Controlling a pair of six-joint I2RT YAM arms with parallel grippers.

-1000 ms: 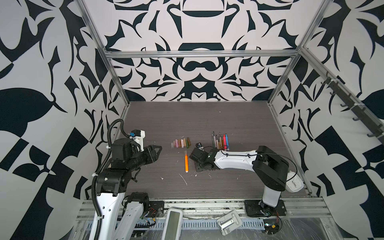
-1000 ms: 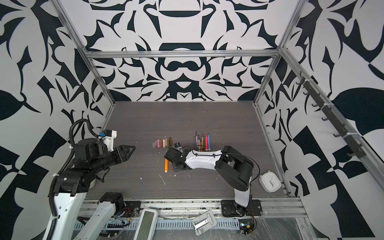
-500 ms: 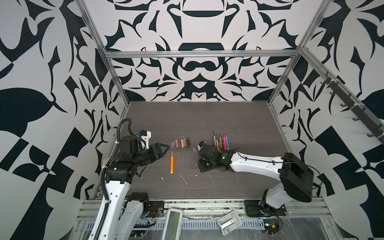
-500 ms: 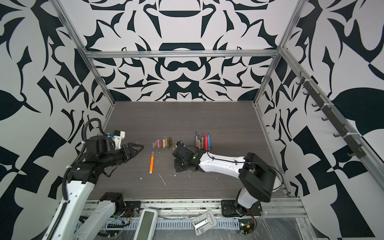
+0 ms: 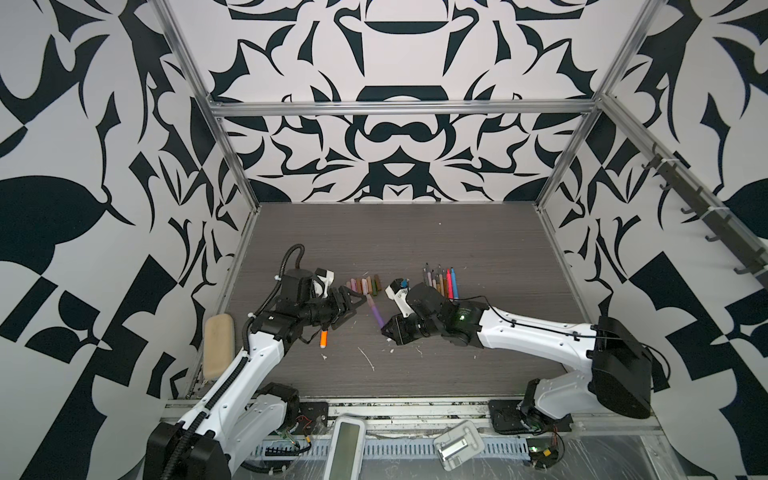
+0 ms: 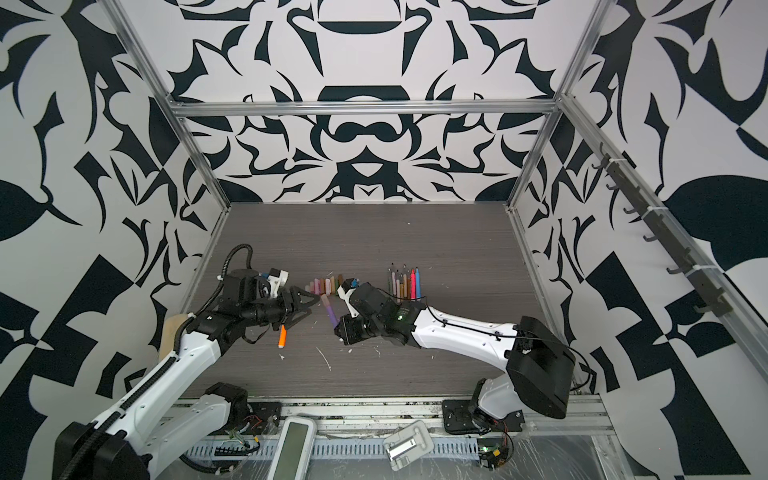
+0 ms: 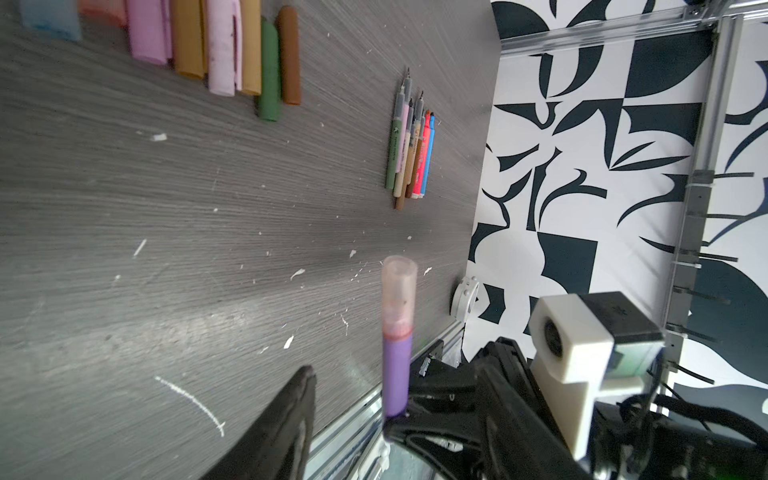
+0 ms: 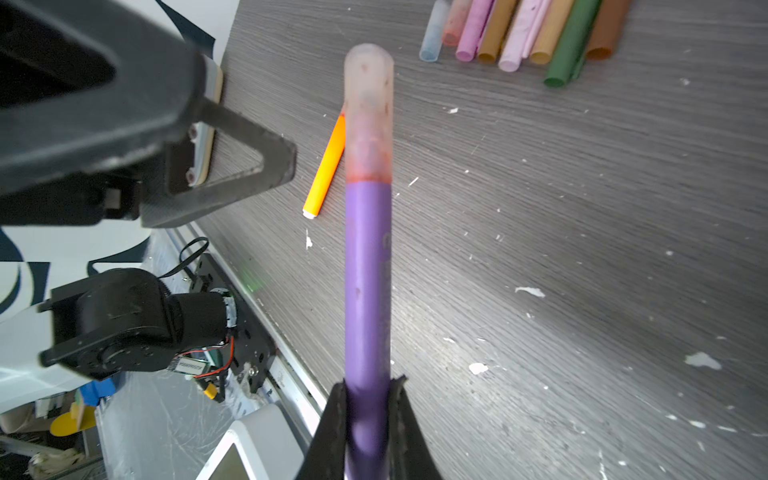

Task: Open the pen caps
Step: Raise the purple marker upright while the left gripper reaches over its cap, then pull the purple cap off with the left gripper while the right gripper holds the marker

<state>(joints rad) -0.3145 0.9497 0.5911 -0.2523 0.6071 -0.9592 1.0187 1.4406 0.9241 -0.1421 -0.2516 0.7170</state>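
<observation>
My right gripper [image 5: 388, 330] [image 8: 368, 399] is shut on the lower barrel of a purple pen [image 5: 378, 316] [image 8: 368, 270] and holds it tilted above the table. A pale translucent cap [image 8: 369, 112] [image 7: 399, 295] is still on that pen's free end. My left gripper [image 5: 358, 309] [image 6: 309, 305] is open with nothing in it. Its fingertips [image 8: 266, 170] are just short of the cap and do not touch it. An orange pen [image 5: 323, 337] [image 8: 326, 166] lies on the table, partly under the left gripper. Several loose pen caps [image 5: 365, 285] [image 7: 232, 45] lie in a row behind it.
A bunch of uncapped pens [image 5: 440, 280] [image 7: 409, 158] lies at the back right of the caps. A beige pad [image 5: 219, 351] sits at the table's left edge and a white round device [image 7: 465, 297] at its right. White flecks dot the grey table [image 5: 478, 365].
My left gripper has swung right toward the middle and opened wider. My right gripper now holds the purple pen up facing it. The orange pen lies further left than before.
</observation>
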